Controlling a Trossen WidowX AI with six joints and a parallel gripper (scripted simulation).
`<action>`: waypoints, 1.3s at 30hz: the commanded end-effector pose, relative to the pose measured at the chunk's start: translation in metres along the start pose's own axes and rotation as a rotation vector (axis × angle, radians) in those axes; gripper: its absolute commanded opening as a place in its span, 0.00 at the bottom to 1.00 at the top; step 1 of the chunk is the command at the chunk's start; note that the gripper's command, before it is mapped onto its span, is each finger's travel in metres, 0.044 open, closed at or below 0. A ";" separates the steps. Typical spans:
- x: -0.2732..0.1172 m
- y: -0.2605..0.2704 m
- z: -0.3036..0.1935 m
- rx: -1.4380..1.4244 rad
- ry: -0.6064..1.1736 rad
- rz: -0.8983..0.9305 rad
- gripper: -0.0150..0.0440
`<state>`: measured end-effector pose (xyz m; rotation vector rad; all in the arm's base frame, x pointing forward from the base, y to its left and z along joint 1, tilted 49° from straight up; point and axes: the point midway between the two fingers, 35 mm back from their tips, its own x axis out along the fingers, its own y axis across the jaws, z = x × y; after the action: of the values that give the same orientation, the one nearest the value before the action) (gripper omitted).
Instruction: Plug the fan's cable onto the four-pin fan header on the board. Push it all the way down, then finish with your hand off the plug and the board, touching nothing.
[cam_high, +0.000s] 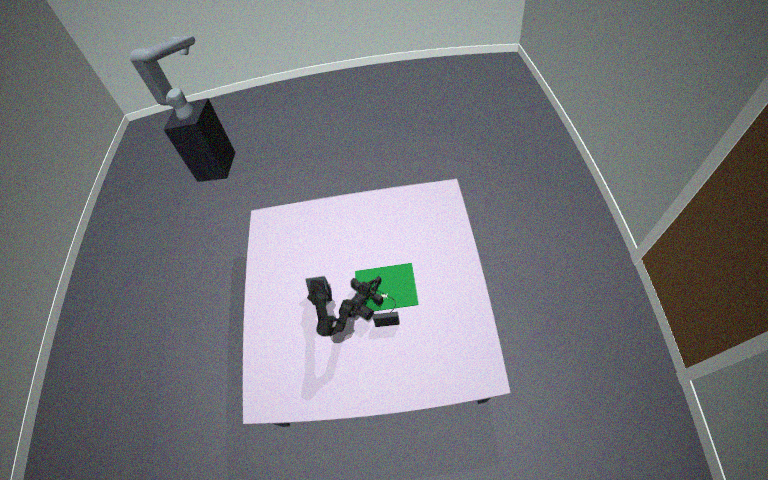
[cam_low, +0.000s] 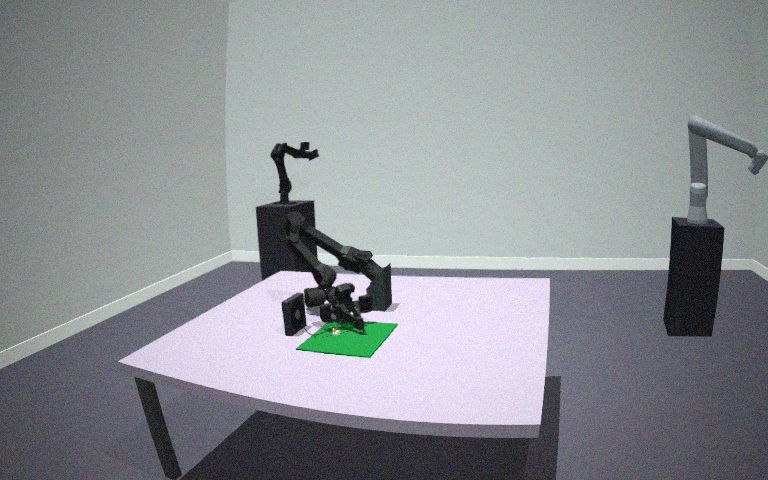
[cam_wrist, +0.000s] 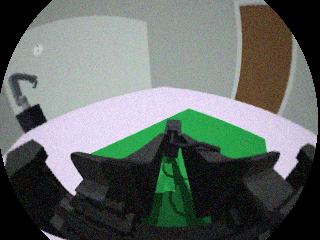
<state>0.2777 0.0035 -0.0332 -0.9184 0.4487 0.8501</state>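
My gripper is shut on the plug, which shows as a small dark block between the fingertips in the wrist view. A thin dark cable runs off to the right of it. The fingertips are low over the green board. The black fan stands upright beside the board. The four-pin header cannot be made out, and whether the plug touches it is hidden by the fingers.
A small white and reddish part is on the board beside the gripper, near the cable. The board and the arm's base are on the pale table. Other arms stand on black pedestals beyond the table.
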 end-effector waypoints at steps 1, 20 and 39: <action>0.002 -0.001 -0.004 -0.003 -0.005 0.000 0.25; 0.005 -0.002 -0.019 -0.003 -0.004 0.000 0.25; 0.003 0.000 -0.016 0.001 0.000 0.002 0.25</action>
<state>0.2797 -0.0083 -0.0441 -0.9176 0.4500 0.8518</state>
